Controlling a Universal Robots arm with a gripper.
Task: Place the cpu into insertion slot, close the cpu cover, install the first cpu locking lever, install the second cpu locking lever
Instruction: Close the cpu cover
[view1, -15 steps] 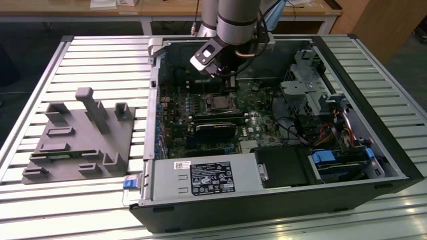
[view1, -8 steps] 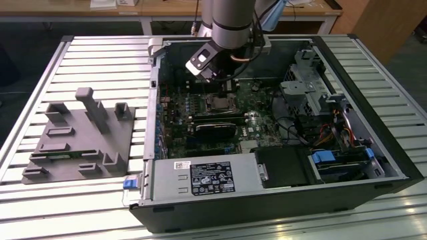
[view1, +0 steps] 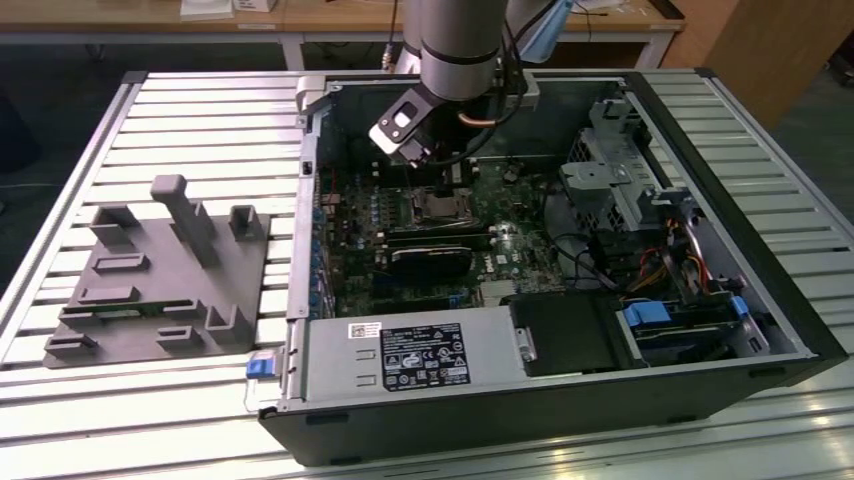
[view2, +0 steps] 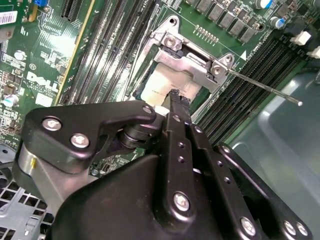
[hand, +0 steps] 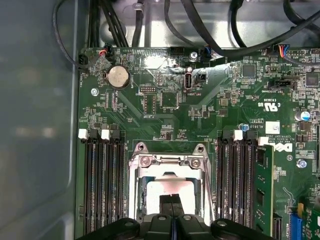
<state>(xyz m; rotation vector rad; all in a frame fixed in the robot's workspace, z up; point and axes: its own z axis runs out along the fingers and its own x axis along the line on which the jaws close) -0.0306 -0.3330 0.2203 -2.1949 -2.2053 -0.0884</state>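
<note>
One end effector (view2: 176, 96), one cpu (view2: 161, 82)

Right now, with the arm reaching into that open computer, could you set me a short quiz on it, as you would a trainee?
1. True or false: the small pale silver-grey square cpu lies in the silver-rimmed square insertion slot.
2. The black metal pincer has its fingers: A) spread wide, B) pressed together over the cpu, C) bent sideways.
3. In the second wrist view, what is the thin silver rod reaching out from the slot's corner?
Key: 1 true; 2 B; 3 a cpu locking lever.
</note>
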